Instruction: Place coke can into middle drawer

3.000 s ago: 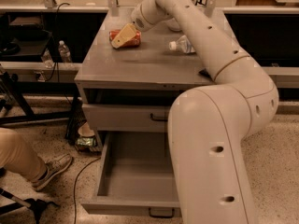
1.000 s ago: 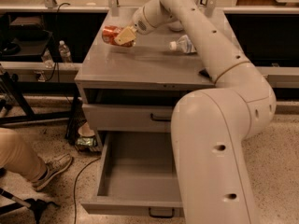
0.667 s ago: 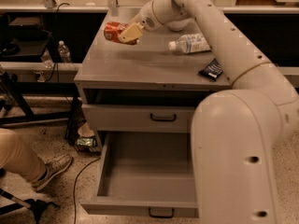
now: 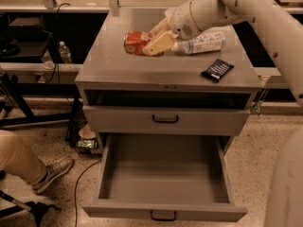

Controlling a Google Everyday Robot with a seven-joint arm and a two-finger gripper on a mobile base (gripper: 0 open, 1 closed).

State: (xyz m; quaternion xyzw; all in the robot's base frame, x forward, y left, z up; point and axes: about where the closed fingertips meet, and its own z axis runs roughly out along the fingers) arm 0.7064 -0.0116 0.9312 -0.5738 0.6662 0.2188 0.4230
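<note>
The coke can [image 4: 134, 42], red-orange and dented, lies on its side in my gripper [image 4: 148, 41], just above the back middle of the grey cabinet top [image 4: 118, 70]. The cream fingers [image 4: 158, 42] are closed on the can's right end, and my arm reaches in from the upper right. A drawer [image 4: 163, 209] is pulled wide out at the bottom of the cabinet. It is a deep grey box with a low front panel and a small black handle, and nothing lies inside it.
A clear water bottle [image 4: 201, 42] lies on its side right of the gripper. A black packet [image 4: 217, 70] lies on the top's right side. A closed drawer front [image 4: 165, 119] sits above the open drawer. A person's leg and shoe [image 4: 49, 171] are at the lower left.
The gripper has carried the can from the cabinet's back left toward the middle and front. The arm has swung out to the right, uncovering the open drawer.
</note>
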